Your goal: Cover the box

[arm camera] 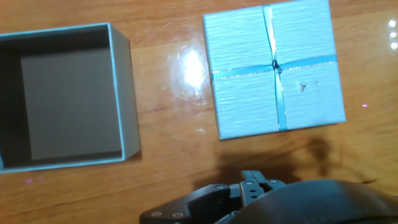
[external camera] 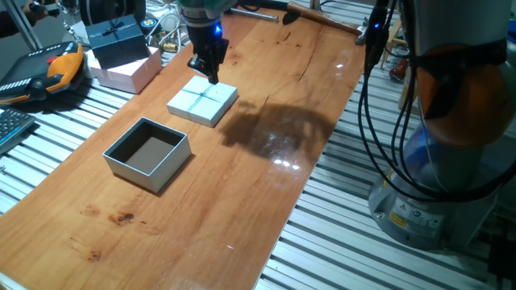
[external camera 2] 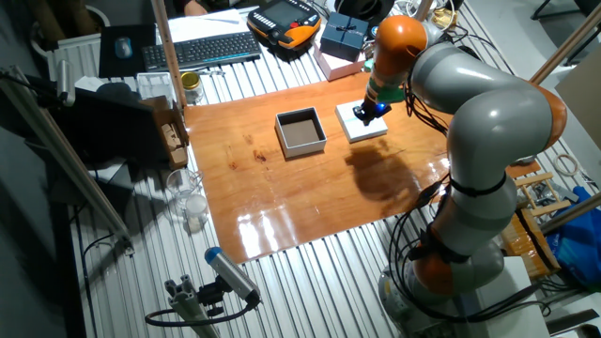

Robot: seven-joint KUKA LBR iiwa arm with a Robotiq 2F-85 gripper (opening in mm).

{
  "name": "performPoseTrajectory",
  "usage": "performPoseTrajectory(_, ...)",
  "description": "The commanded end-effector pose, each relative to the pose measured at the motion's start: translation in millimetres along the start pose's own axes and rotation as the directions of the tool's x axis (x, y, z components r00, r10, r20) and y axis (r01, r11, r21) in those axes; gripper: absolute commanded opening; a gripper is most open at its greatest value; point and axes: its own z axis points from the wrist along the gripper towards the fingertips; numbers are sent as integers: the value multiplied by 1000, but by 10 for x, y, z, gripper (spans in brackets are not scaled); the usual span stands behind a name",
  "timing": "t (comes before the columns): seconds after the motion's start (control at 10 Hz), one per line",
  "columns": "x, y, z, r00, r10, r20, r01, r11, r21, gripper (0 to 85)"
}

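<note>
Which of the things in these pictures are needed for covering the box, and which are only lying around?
Needed for the job:
- open box, empty, on the wooden table
- pale blue lid with crossed ribbon, lying flat beside the box
- gripper, well above the lid

Only lying around:
- dark navy ribboned box on the pink box
- orange pendant
- keyboard

Overhead light falls evenly and fairly bright. The glossy reddish-brown wooden bench throws white glare patches below the arm's soft dark shadow in one fixed view, and to its lower left and right in the other. In the hand view, glare sits left of the pale blue ribboned lid, and the black end effector at 6 o'clock is blurred.
</note>
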Motion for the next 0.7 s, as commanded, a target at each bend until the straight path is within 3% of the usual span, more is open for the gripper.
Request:
performPoseTrajectory(0.0, -24, -3, -5, 1000, -2, 4, 2, 1000, 4, 0)
performPoseTrajectory(0.2, -53, -36, -34, 1000, 7, 5, -7, 1000, 15, 0)
performPoseTrajectory(0.3, -64, -48, -10, 1000, 9, 10, -9, 1000, 3, 0)
performPoseTrajectory(0.6, -98, -27, 43, 1000, 19, 23, -20, 1000, 7, 0)
